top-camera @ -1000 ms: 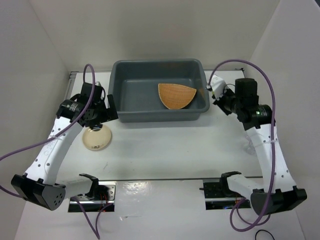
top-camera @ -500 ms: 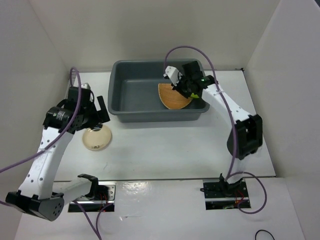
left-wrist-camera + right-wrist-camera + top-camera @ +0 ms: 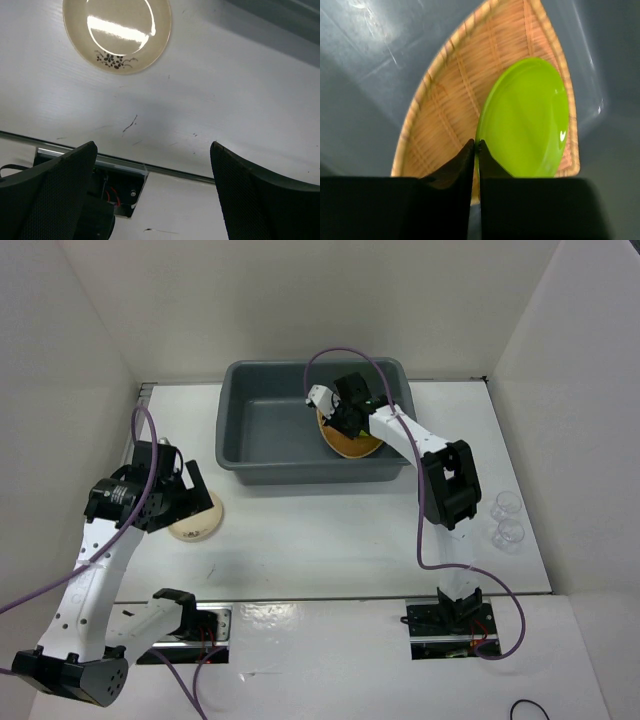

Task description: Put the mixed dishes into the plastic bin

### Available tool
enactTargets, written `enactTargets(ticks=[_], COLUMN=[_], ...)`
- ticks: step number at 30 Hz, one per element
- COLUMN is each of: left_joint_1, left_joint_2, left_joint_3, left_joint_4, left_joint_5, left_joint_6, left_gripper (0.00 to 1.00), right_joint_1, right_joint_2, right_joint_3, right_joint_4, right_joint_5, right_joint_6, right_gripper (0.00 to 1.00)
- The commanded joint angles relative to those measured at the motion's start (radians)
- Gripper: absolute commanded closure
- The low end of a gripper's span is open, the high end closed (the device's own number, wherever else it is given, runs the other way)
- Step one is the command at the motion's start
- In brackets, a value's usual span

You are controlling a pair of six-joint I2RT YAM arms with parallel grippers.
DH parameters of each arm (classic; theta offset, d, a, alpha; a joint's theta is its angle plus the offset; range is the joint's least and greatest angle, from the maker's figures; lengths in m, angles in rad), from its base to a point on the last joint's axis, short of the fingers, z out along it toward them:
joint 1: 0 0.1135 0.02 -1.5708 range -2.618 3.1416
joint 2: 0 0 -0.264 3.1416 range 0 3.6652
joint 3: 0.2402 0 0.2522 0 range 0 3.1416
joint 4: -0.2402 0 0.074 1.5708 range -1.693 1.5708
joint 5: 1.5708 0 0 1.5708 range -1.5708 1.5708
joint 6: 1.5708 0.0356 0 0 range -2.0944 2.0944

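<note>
The grey-blue plastic bin (image 3: 262, 430) stands at the back of the table. Inside it lies the orange-brown woven plate (image 3: 356, 447) (image 3: 445, 100). My right gripper (image 3: 338, 418) (image 3: 476, 144) reaches into the bin and is shut on the rim of the lime-green plate (image 3: 527, 120), which hangs tilted just over the woven plate. The cream saucer (image 3: 196, 525) (image 3: 117, 32) with its dark floral mark rests on the table left of the bin. My left gripper (image 3: 190, 490) (image 3: 152, 150) hovers open over the saucer's near side, with nothing between its fingers. Two clear cups (image 3: 507, 506) sit at the right.
The bin's near wall (image 3: 285, 17) shows at the top right of the left wrist view. White enclosure walls close in the left, back and right. A metal rail and the arm mounts (image 3: 190, 625) run along the near edge.
My right arm has swung from right of the bin into it, over the woven plate. My left gripper has drifted nearer and left, still open over the saucer. The clear cups are now uncovered.
</note>
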Motion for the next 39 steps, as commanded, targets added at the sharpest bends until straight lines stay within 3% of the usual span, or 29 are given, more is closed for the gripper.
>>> enactTargets(ticks=[1, 4, 5, 8, 11, 16, 21, 26, 32, 36, 39], left_joint_1=[0.022, 0.042, 0.054, 0.081, 0.127, 0.262, 0.385, 0.453, 0.486, 0.486, 0.486], left_joint_2=[-0.028, -0.037, -0.046, -0.055, -0.055, -0.055, -0.065, -0.104, -0.143, -0.125, -0.056], left_joint_3=[-0.053, -0.124, -0.139, -0.200, -0.268, -0.403, -0.475, -0.598, -0.694, -0.727, -0.727], left_joint_4=[0.044, 0.104, 0.121, 0.192, 0.255, 0.362, 0.408, 0.488, 0.508, 0.549, 0.590], left_joint_5=[0.055, 0.109, 0.126, 0.185, 0.239, 0.284, 0.327, 0.354, 0.242, 0.201, 0.180], left_joint_6=[-0.038, -0.078, -0.093, -0.121, -0.135, -0.204, -0.309, -0.513, -0.820, -0.886, -0.897], left_gripper=[0.00, 0.00, 0.00, 0.00, 0.00, 0.00, 0.00, 0.00, 0.00, 0.00, 0.00], right_joint_1=[0.023, 0.035, 0.044, 0.044, 0.044, 0.044, 0.044, -0.002, -0.087, -0.133, -0.144], right_joint_2=[0.019, 0.019, -0.009, -0.087, -0.212, -0.505, -0.847, -1.020, -1.132, -1.152, -1.170], right_joint_3=[0.078, 0.101, 0.101, 0.101, 0.035, -0.281, -0.633, -0.847, -0.986, -1.010, -1.010], right_joint_4=[0.077, 0.054, 0.054, 0.045, 0.045, 0.045, 0.037, 0.018, 0.095, 0.118, 0.066], right_joint_5=[0.038, -0.012, -0.030, -0.069, -0.081, -0.081, 0.036, 0.172, 0.259, 0.236, 0.227], right_joint_6=[0.006, 0.030, 0.042, 0.108, 0.174, 0.210, 0.236, 0.236, 0.274, 0.271, 0.280], right_gripper=[0.86, 0.72, 0.59, 0.40, 0.32, 0.28, 0.17, 0.16, 0.14, 0.07, 0.07])
